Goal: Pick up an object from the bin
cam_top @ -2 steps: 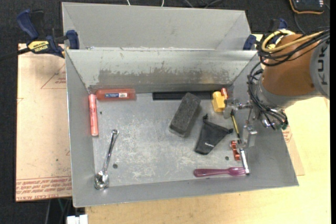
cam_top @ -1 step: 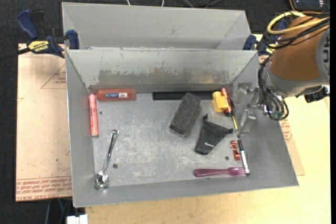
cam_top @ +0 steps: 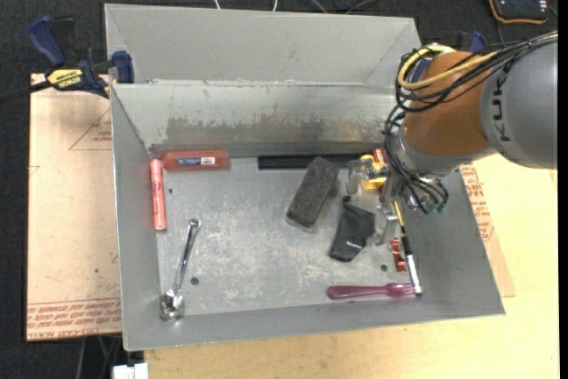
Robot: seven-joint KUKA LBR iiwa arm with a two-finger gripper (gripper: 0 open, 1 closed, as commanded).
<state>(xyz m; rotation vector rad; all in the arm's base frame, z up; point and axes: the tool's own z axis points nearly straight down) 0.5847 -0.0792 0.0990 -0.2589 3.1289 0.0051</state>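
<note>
None of the loose things in the bin (cam_top: 266, 106) is lifted yet: the hand (cam_top: 377, 201), its opening impossible to tell, hangs low at right, just beside a black block (cam_top: 351, 237) lying on the bin floor

The grey bin (cam_top: 257, 235) is holding a metal spoon (cam_top: 180, 266) at front left, an orange tube (cam_top: 158, 193) and a red block (cam_top: 191, 160) lying at left, a grey sponge (cam_top: 312, 191) resting mid-floor, and a purple brush (cam_top: 371, 290) lying front right.
</note>
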